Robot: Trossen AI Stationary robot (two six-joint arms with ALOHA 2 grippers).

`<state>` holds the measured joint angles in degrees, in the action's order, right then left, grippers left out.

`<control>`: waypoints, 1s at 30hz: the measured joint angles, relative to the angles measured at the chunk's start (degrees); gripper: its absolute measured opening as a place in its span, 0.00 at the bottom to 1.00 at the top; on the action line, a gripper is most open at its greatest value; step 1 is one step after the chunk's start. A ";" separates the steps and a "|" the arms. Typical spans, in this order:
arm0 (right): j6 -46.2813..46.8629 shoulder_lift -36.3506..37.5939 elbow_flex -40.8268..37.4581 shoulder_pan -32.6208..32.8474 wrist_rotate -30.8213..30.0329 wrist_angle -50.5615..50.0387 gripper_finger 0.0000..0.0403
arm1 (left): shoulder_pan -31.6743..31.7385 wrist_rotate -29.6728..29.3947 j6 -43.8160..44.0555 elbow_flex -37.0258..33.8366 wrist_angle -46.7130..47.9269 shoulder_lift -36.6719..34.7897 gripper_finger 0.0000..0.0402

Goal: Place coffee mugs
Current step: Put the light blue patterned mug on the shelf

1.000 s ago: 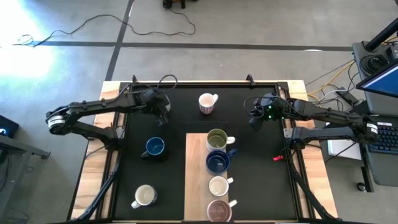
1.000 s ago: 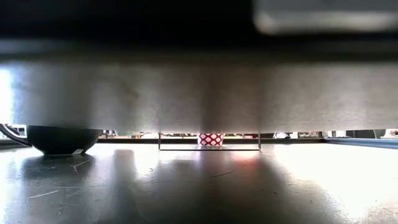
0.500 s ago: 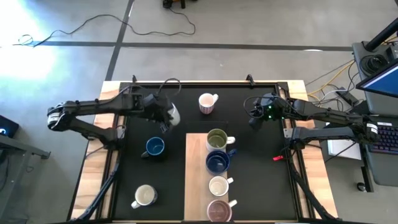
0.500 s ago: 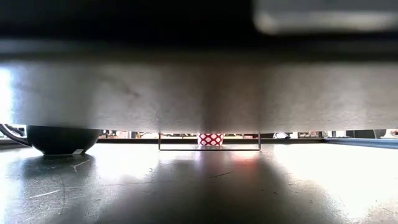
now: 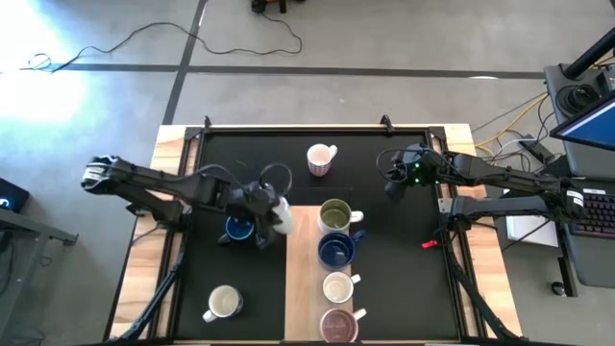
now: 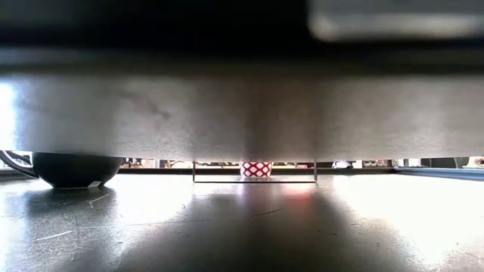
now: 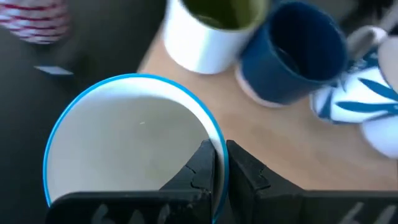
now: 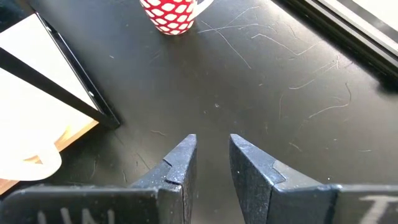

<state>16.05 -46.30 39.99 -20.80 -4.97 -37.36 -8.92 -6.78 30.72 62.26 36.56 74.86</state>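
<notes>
You are mid-carry: left gripper [image 5: 266, 213] pinches rim of blue-rimmed white mug [image 7: 134, 146], held at left edge of wooden board [image 5: 300, 279], beside olive mug [image 5: 334, 215]. Board holds four mugs in a column: olive, dark blue mug [image 5: 336, 250], cream, maroon-lined. All visible interiors look empty. Next, you need a free spot on board, level set-down, release. Right gripper [image 8: 210, 163] waits over mat, fingers narrowly apart, near red-patterned mug [image 8: 171, 14].

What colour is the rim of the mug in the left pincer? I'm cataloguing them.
Light blue rim, clearest in the left wrist view.
</notes>
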 joint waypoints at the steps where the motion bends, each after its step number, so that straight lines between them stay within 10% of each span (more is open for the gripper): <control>1: 0.00 0.00 0.00 0.00 0.00 0.00 0.21 | -0.53 0.15 0.02 0.00 -0.60 1.09 0.01; 17: -0.13 0.00 0.00 0.00 0.00 0.00 0.21 | -2.15 -6.50 -6.19 16.07 10.63 19.35 0.01; 30: -0.13 -0.02 -0.02 0.00 0.00 0.02 0.21 | -2.31 -6.15 -9.76 16.46 5.45 20.69 0.01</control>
<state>15.92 -46.33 39.97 -20.80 -4.97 -37.34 -11.22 -12.93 20.97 78.72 42.01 95.54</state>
